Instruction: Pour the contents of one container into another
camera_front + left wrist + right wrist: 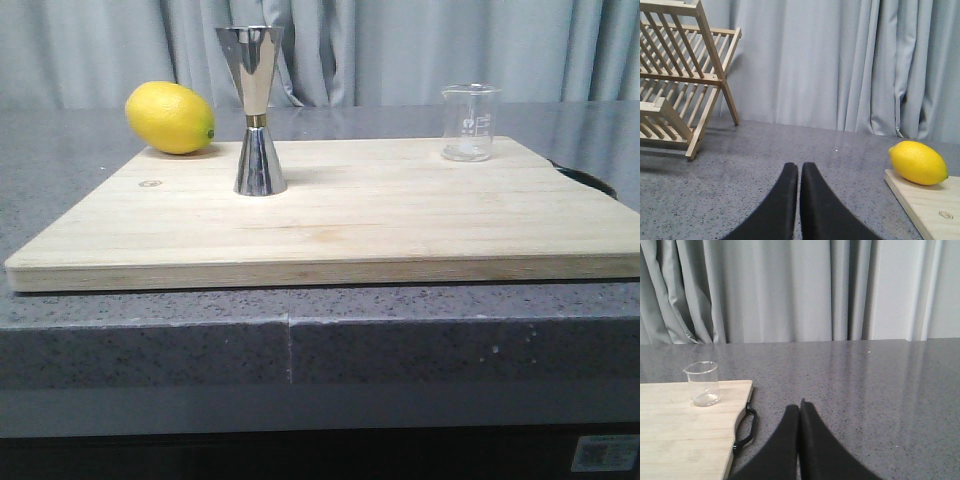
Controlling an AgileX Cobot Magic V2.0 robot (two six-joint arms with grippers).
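While you look forward over the worktop (100, 330), you see a pale wooden board (380, 225) lying on the grey speckled stone, its long front edge running close to the worktop's front edge. On the board, the steel jigger (256, 110) stands upright towards the back left part, its gold band at the narrow waist, well apart from the glass beaker (470, 122), which stands upright near the board's back right corner. A lemon (170, 117) lies at the board's back left corner, near the jigger but not touching it.

Neither arm shows in the front view. In the left wrist view your left gripper (799, 172) has its black fingers (782, 210) pressed together with only a thin seam between them, holding nothing, above bare stone off the board's left edge; a wooden dish rack (680, 80) stands farther off on the worktop. In the right wrist view your right gripper (799, 412) likewise has its fingers (815, 450) closed against each other and empty, off the board's right edge, beside the black handle (747, 427) fixed there. The beaker looks empty.
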